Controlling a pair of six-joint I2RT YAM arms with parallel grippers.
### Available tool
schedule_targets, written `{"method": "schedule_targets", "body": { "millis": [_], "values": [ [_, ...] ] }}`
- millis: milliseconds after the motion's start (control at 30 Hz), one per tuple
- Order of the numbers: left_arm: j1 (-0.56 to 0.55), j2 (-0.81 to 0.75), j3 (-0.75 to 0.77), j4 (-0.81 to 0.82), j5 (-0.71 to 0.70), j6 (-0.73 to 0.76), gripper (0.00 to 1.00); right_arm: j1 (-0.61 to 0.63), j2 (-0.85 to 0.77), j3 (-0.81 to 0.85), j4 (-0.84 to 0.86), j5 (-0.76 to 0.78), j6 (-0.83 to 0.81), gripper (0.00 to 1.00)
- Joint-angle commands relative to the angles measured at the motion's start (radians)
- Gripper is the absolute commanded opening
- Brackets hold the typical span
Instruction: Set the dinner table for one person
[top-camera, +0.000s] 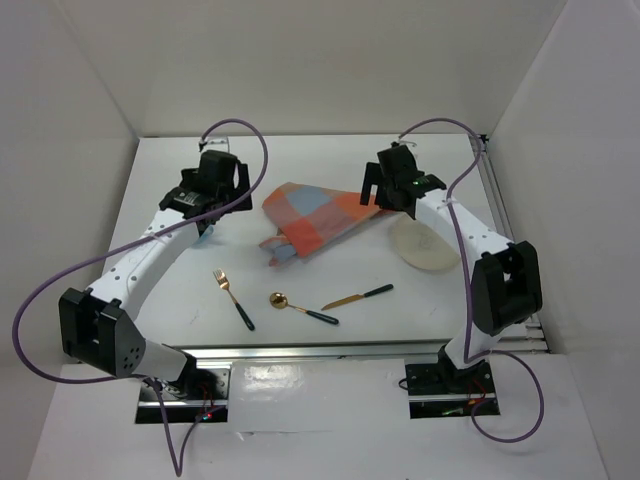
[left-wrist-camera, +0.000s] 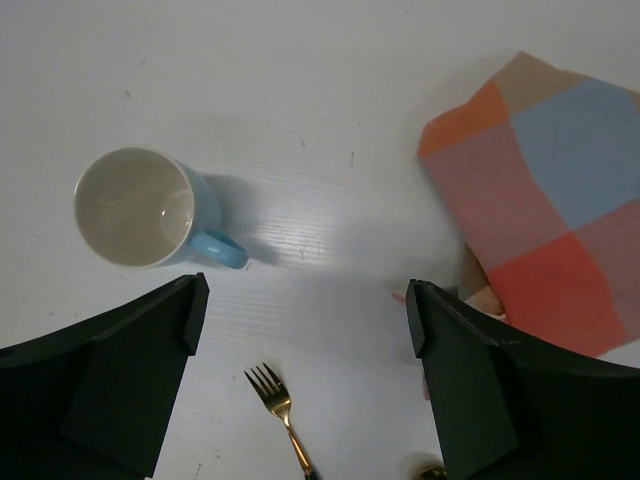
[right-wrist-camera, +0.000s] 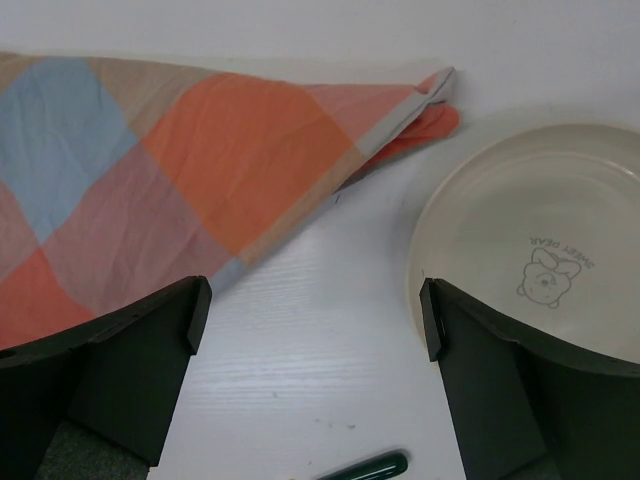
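A large white rectangular counter with aluminium rails fills the overhead view, with both arms bolted at its 6 o'clock edge. Near its middle lies a rumpled orange, blue and grey checked cloth. A round cream plate with a bear drawing sits at the cloth's 3 o'clock. A blue mug with a white inside sits at its 9 o'clock. At 6 o'clock lie a gold fork, gold spoon and gold knife, all dark-handled. The left fingers and right fingers are spread wide, holding nothing.

One mug, plate, cloth; three utensils
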Motion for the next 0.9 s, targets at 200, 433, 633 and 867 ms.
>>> {"method": "schedule_targets", "body": {
  "millis": [200,433,633,867],
  "values": [
    [0.0,-0.019,0.05,-0.025,0.098,-0.029,0.97,0.042,-0.035,-0.008,0.047,-0.056,-0.039,1.0],
    [0.0,-0.042,0.078,-0.048,0.08,-0.029,0.95,0.133,-0.055,-0.028,0.154,-0.154,-0.136,1.0],
    [0.0,-0.061,0.087,-0.069,0.1,-0.038,0.95,0.261,0.049,0.016,0.089,-0.268,-0.234,0.9],
    [0.0,-0.07,0.087,-0.082,0.09,-0.048,0.95,0.422,0.083,-0.087,0.146,-0.17,-0.309,0.8]
  ]
}}
